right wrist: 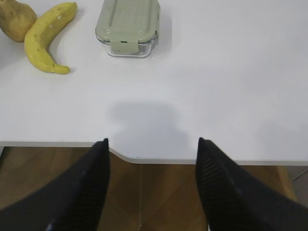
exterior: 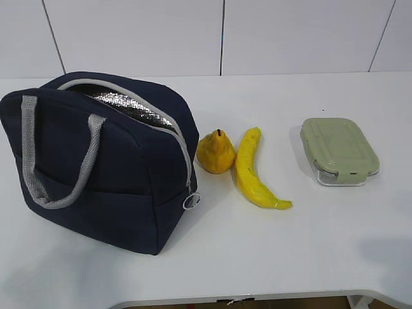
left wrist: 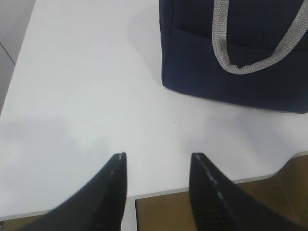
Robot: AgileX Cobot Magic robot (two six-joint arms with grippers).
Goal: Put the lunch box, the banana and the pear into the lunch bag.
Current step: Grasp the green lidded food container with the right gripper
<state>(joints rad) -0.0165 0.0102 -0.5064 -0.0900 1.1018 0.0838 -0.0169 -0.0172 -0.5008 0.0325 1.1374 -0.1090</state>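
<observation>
The navy lunch bag [exterior: 96,167] stands on the left of the white table, zipper open, foil lining showing; it also shows in the left wrist view [left wrist: 240,48]. The pear [exterior: 215,152] stands right of it, the banana [exterior: 252,170] lies beside the pear, and the lunch box [exterior: 338,150] with a sage-green lid sits further right. The right wrist view shows the lunch box [right wrist: 128,26], the banana [right wrist: 45,38] and the pear [right wrist: 15,19]. My left gripper [left wrist: 158,156] is open and empty over the table's front edge. My right gripper [right wrist: 152,141] is open and empty over the front edge, well short of the lunch box.
The table's front edge [exterior: 257,297] has a curved cutout, with brown floor below it [right wrist: 144,192]. A white panelled wall [exterior: 225,32] stands behind the table. The bag's grey handle [exterior: 58,161] hangs on its near side, and the ring pull [exterior: 191,201] hangs at its front corner.
</observation>
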